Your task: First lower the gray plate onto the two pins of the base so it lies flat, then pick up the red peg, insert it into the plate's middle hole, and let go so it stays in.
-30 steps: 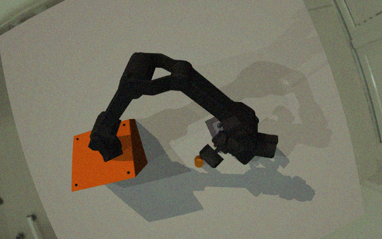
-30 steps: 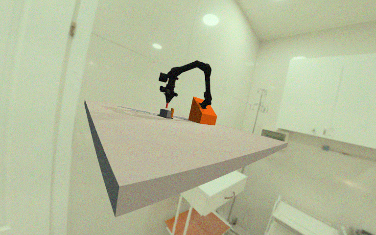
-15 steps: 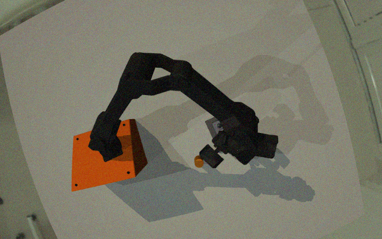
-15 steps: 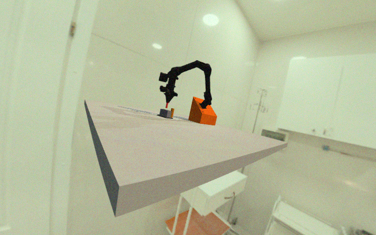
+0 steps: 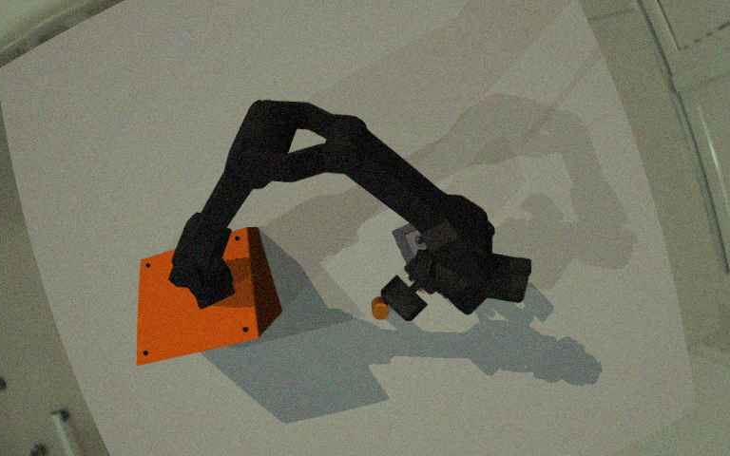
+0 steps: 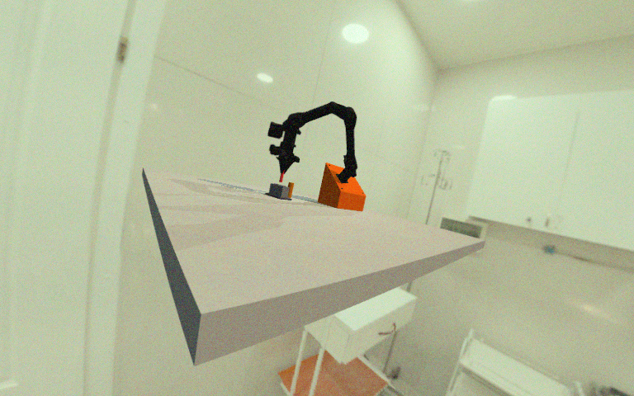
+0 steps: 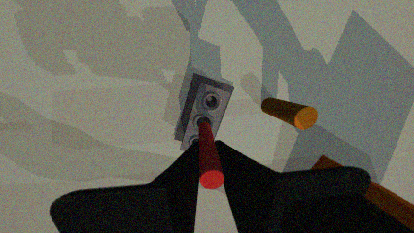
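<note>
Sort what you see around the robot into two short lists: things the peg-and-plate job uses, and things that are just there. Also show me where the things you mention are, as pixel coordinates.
Part of the job:
- red peg [image 6: 281, 176] [image 7: 207, 150]
- gray plate [image 7: 222, 104]
- gripper [image 6: 282, 172] [image 7: 207, 146], shut on the peg

Just there:
- orange cylinder [image 5: 379, 308] [image 6: 290, 190] [image 7: 287, 111]
- white cabinets [image 6: 522, 162]
</note>
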`<action>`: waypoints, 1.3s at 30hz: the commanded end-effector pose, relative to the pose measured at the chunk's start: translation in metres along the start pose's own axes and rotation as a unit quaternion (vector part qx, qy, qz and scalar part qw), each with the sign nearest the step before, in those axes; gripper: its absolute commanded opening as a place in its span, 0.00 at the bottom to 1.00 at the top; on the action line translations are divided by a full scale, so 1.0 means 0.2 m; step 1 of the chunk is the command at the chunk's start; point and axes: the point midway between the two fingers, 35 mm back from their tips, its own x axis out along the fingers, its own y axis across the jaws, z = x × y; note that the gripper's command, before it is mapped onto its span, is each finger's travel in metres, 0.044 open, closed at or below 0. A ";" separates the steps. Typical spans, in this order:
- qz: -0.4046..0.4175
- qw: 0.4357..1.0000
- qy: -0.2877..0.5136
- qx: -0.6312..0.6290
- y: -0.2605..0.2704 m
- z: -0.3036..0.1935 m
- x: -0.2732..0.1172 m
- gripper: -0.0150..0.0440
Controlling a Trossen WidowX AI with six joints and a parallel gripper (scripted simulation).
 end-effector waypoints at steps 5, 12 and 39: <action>0.000 1.000 0.000 -0.001 0.00 0.00 0.00 0.25; 0.000 1.000 0.000 0.000 0.00 0.00 0.01 0.25; -0.002 1.000 -0.002 -0.007 0.00 0.00 0.08 0.25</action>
